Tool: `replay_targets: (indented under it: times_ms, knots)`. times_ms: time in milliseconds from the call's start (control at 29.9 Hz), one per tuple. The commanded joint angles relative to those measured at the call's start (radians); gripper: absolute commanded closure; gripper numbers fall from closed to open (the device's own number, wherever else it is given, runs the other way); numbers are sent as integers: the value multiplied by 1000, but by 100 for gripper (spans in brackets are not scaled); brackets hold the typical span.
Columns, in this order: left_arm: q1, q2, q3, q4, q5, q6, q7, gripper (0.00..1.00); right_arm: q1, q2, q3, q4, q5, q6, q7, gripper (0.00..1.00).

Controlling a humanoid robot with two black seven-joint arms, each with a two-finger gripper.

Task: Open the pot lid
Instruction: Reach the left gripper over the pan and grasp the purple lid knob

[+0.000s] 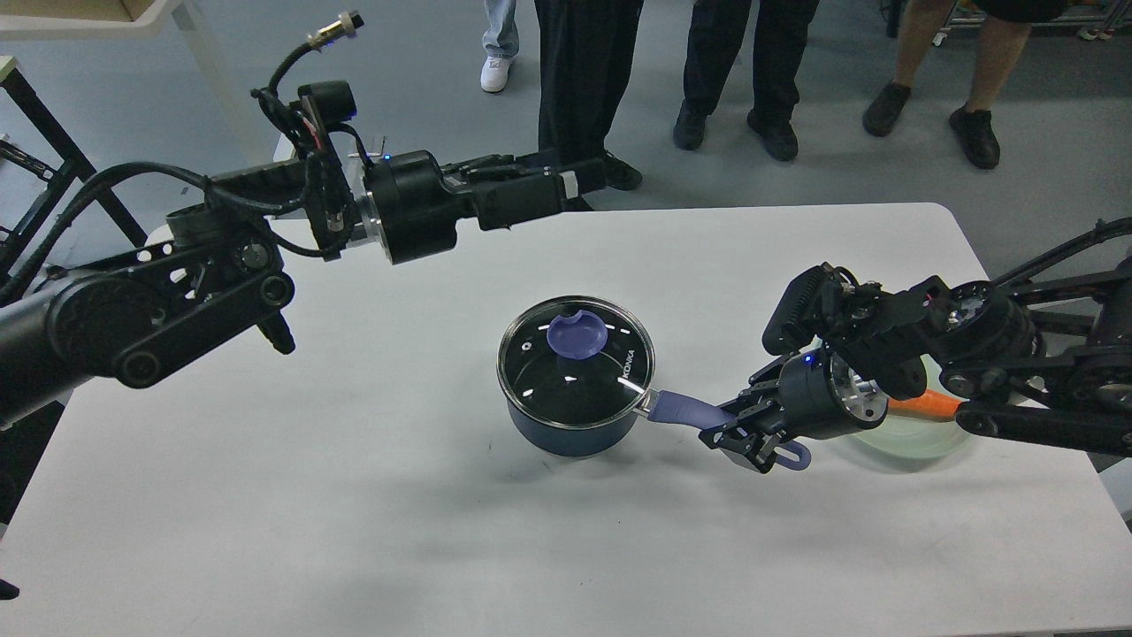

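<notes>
A dark blue pot [566,429] stands at the middle of the white table [354,513]. Its glass lid [575,376] with a purple knob [577,336] sits on it. My right gripper [738,433] is shut on the pot's purple handle [685,409], near its far end. My left gripper [588,177] reaches in from the left, high above the table's far edge, behind and above the lid. It points right and is seen side-on, so its fingers cannot be told apart.
A pale green plate [915,441] with an orange carrot [924,407] lies behind my right arm at the table's right. Several people's legs [584,97] stand beyond the far edge of the table.
</notes>
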Motion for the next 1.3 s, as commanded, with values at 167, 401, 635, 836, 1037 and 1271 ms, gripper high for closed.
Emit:
replay_targets:
  times_ms: [167, 401, 635, 836, 1037, 1271]
  knots:
    - [-41, -21, 249, 11, 353, 177, 1, 4, 1, -1, 0, 0, -1, 1, 0, 72]
    - [-27, -30, 292, 62, 389, 211, 4, 4, 0, -1, 0, 0, -1, 3, 1, 72]
    - [-25, -84, 292, 142, 381, 225, 6, 4, 0, -1, 0, 0, -3, 3, 0, 72]
    - [-21, -116, 297, 183, 381, 233, 6, 4, 0, -1, 0, 0, -3, 5, 0, 72]
    - [-21, -121, 367, 219, 378, 289, 0, 4, 0, -1, 0, 0, -3, 6, 0, 72]
    - [-21, -130, 395, 220, 341, 306, 3, 7, 0, 1, 0, 0, -4, 6, 0, 72]
